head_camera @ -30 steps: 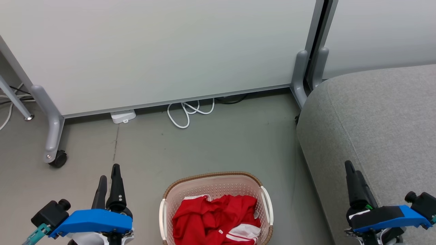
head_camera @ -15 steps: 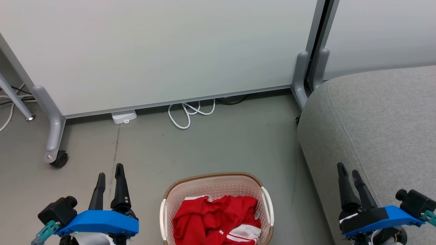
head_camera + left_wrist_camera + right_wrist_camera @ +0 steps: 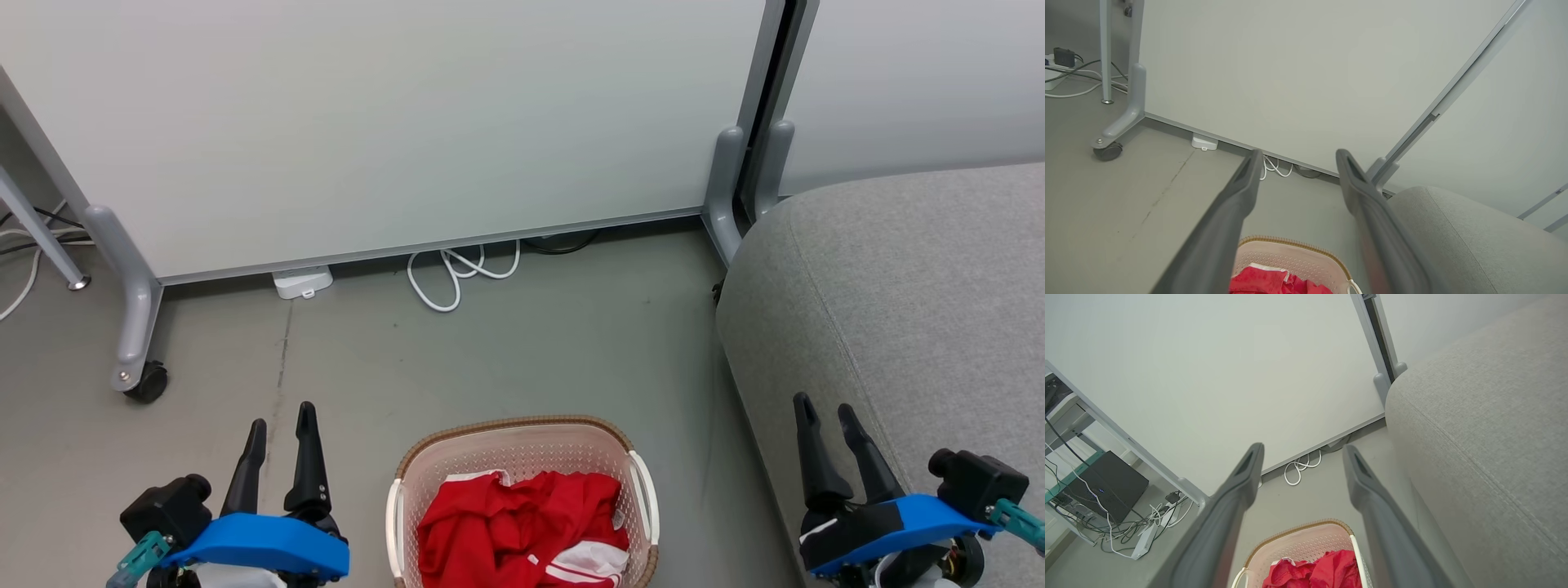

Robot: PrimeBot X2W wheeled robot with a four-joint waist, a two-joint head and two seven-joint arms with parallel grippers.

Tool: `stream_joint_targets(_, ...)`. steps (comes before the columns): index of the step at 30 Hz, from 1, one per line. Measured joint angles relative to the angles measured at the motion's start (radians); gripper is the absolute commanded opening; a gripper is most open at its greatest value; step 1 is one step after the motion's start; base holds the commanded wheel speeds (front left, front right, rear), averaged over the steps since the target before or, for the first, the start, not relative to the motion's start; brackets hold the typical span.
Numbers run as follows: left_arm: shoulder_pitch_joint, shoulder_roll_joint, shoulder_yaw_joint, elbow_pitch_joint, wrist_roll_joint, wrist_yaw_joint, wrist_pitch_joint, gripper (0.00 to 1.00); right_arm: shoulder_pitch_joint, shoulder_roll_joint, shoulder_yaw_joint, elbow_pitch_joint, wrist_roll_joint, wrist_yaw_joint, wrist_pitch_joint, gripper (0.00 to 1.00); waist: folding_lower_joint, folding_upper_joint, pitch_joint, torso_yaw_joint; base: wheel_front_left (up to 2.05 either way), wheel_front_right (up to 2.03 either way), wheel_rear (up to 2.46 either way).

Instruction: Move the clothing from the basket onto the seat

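Observation:
Crumpled red clothing point(image 3: 522, 523) with white stripes lies in the cream basket point(image 3: 424, 461) on the floor at the bottom centre of the head view. Both wrist views catch the clothing point(image 3: 1274, 283) point(image 3: 1318, 571) and the basket point(image 3: 1294, 255) point(image 3: 1298, 543) at their bottom edge. The grey seat point(image 3: 914, 278) point(image 3: 1474, 237) point(image 3: 1486, 416) stands to the basket's right. My left gripper point(image 3: 282, 415) point(image 3: 1297, 154) hangs open and empty to the basket's left. My right gripper point(image 3: 824, 405) point(image 3: 1302, 448) is open and empty over the seat's front edge.
A white panel on wheeled grey legs point(image 3: 135, 327) stands behind the basket, with a white cable point(image 3: 449, 273) and a small white box point(image 3: 302, 282) at its foot. A dark box and tangled cables point(image 3: 1106, 490) lie further left.
Both grippers have turned and drifted inward toward the basket, staying open. The head view has shifted slightly.

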Motion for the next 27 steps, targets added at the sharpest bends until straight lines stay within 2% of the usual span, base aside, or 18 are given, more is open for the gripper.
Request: stream_joint_targets(27, -0.01, 0.002, -0.03, 0.043, 0.145, -0.019, -0.061, 1.0, 0.0, -0.002, 0.018, -0.002, -0.211, 0.0, -0.056, 1.0, 0.0, 0.0, -0.002, 0.008, 0.0, 0.0, 0.0)
